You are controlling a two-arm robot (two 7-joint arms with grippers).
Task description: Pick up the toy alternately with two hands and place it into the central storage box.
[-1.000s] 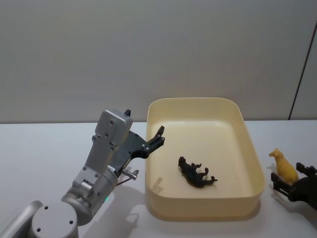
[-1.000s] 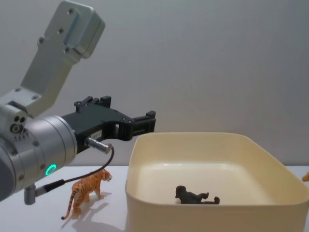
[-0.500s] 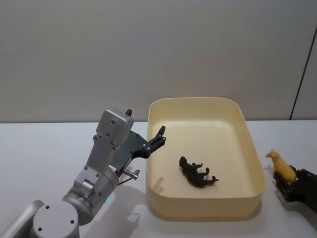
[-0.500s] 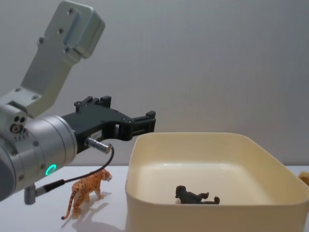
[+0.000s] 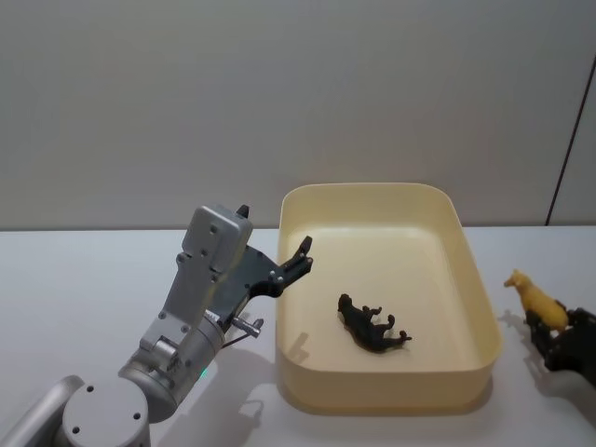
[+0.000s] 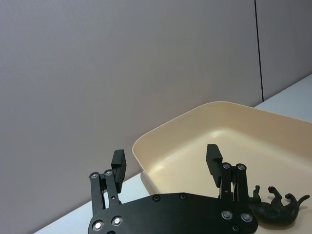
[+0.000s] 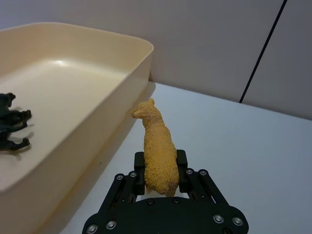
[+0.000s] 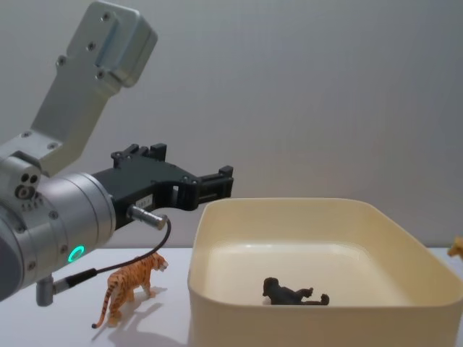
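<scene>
Right wrist view: right gripper (image 7: 160,168) pinches yellow sheep (image 7: 157,139) right of storage box (image 7: 141,63) (head boxward); left gripper (image 6: 165,163) wide, opposite rim.

The box (image 5: 382,391) is smooth cream plastic with a soft shine. The black toy (image 5: 372,328) inside the box looks smooth and a bit glossy. The yellow toy (image 7: 156,131) beside the box is rough and bumpy all over. My left pincer (image 6: 165,157) and right pincer (image 7: 161,161) are dull black, with shiny little metal screws (image 7: 202,173). My left wrist (image 8: 58,217) is smooth silver metal.
</scene>
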